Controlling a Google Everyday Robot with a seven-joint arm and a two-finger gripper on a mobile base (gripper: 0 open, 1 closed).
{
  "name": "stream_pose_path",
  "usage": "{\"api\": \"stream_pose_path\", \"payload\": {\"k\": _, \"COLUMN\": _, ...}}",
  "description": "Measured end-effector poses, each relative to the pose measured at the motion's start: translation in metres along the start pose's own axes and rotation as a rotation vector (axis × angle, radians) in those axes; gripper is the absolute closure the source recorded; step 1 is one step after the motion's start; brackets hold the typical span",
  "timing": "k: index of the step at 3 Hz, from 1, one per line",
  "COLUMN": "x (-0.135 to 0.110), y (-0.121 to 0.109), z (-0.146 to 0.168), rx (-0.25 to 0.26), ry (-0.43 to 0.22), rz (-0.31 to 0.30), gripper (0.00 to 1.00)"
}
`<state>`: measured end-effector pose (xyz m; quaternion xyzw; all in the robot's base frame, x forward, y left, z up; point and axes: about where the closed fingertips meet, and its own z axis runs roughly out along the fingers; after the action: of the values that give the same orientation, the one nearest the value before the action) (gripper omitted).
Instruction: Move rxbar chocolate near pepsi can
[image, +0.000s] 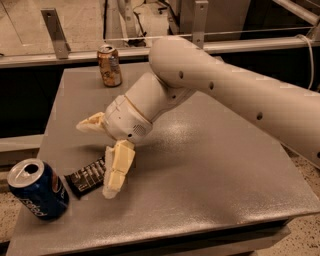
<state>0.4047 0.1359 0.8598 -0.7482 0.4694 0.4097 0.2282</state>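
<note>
The rxbar chocolate (86, 176), a flat black bar with white lettering, lies on the grey table (210, 170) near its front left corner. Its right end is hidden behind my lower finger. The pepsi can (38, 189), dark blue with a silver top, stands upright just left of the bar, a small gap between them. My gripper (95, 160) hangs over the bar with its cream fingers spread wide: one finger (91, 123) points left above the bar, the other (118, 167) points down beside its right end. The gripper is open and holds nothing.
A brown-gold can (109, 65) stands upright at the table's back edge. My thick white arm (225, 95) crosses from the right over the table's middle. A metal rail (55, 54) runs behind the table. The table's front edge is close to the pepsi can.
</note>
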Motion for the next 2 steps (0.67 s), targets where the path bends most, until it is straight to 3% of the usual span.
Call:
{"api": "stream_pose_path", "payload": {"k": 1, "x": 0.01, "y": -0.006, "z": -0.044, "rx": 0.101, "ry": -0.028, "rz": 0.011, "gripper": 0.0}}
{"api": "stream_pose_path", "payload": {"k": 2, "x": 0.025, "y": -0.009, "z": -0.141, "rx": 0.317, "ry": -0.055, "rz": 0.003, "gripper": 0.0}}
